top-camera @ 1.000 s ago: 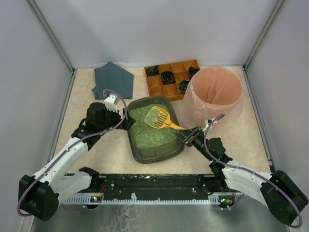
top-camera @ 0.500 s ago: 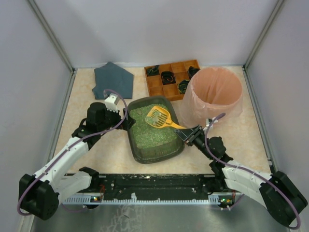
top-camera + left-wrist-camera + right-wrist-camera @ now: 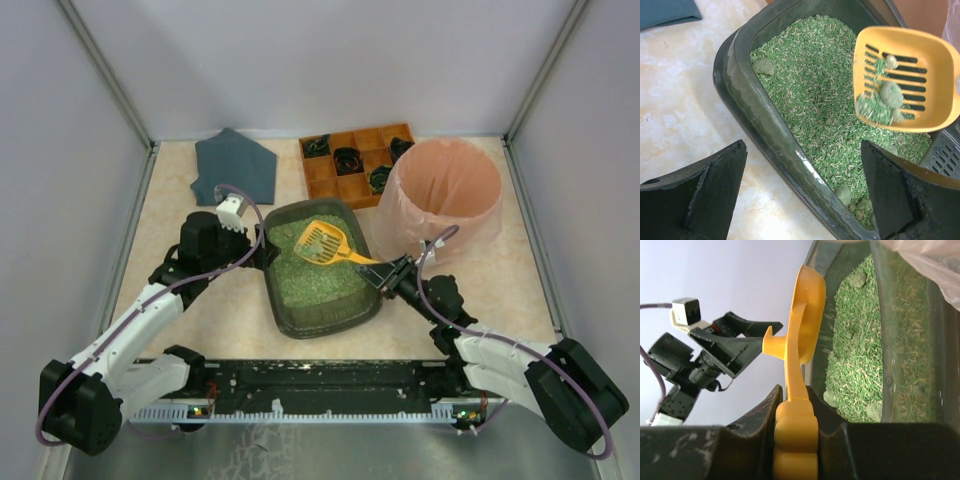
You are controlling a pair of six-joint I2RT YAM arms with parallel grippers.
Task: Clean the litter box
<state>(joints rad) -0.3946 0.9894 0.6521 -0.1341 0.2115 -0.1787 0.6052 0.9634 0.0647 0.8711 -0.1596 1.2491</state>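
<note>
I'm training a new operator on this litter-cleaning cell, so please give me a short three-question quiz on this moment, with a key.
1. True or false: the left gripper is clamped shut on the rim of the litter box.
2. What holds the yellow scoop? A) the left gripper B) the right gripper C) nothing, it lies on the table
3. Fill in: the scoop is raised over the box and carries green ____.
Key: 1 false, its jaws stand wide open. 2 B, shut on the handle. 3 clumps.
</note>
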